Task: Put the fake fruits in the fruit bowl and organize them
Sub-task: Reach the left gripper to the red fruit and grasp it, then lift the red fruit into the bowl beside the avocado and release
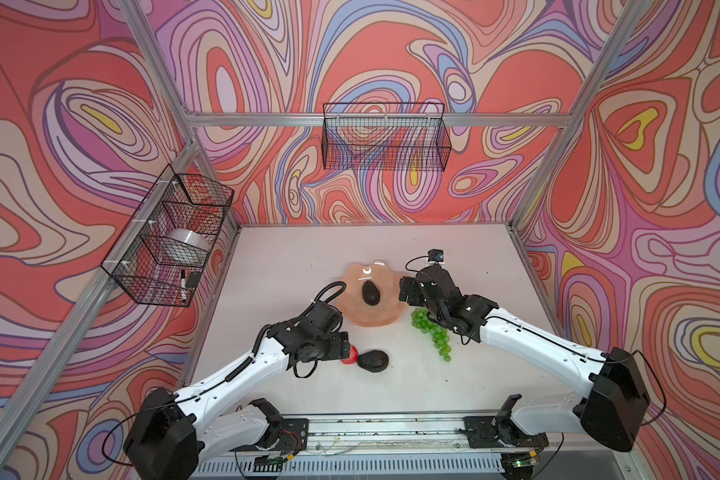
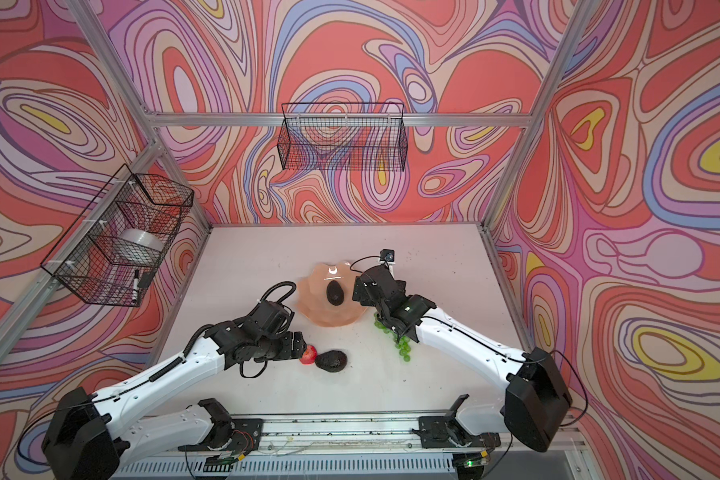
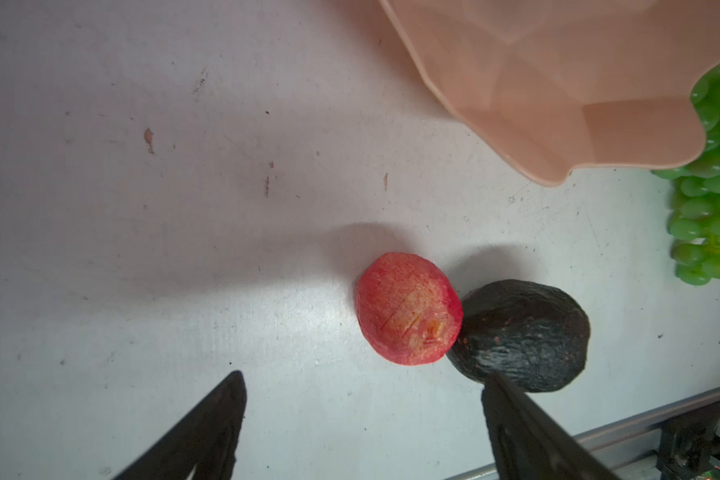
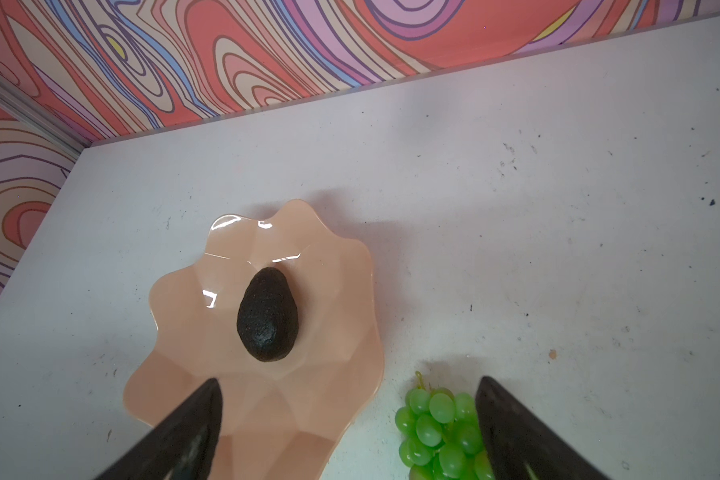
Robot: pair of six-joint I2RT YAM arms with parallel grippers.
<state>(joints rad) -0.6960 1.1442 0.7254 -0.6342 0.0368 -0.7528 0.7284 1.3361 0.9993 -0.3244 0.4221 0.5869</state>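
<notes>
Your left end effector [image 3: 362, 376] is nearer: jaws apart, apple [image 3: 408, 309] just ahead on the desk [image 3: 184, 249] touching the avocado [image 3: 524, 336], bowl [image 3: 578, 83] beyond; right end effector [image 4: 350, 379] also apart, near the grapes [image 4: 437, 424].

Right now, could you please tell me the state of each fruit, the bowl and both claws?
fruit bowl: upright on the table, holding one avocado.
inner avocado: lying in the bowl.
outer avocado: on the table, touching the apple.
apple: on the table, outside the bowl.
grapes: on the table beside the bowl.
left claw: open, empty.
right claw: open, empty.
</notes>
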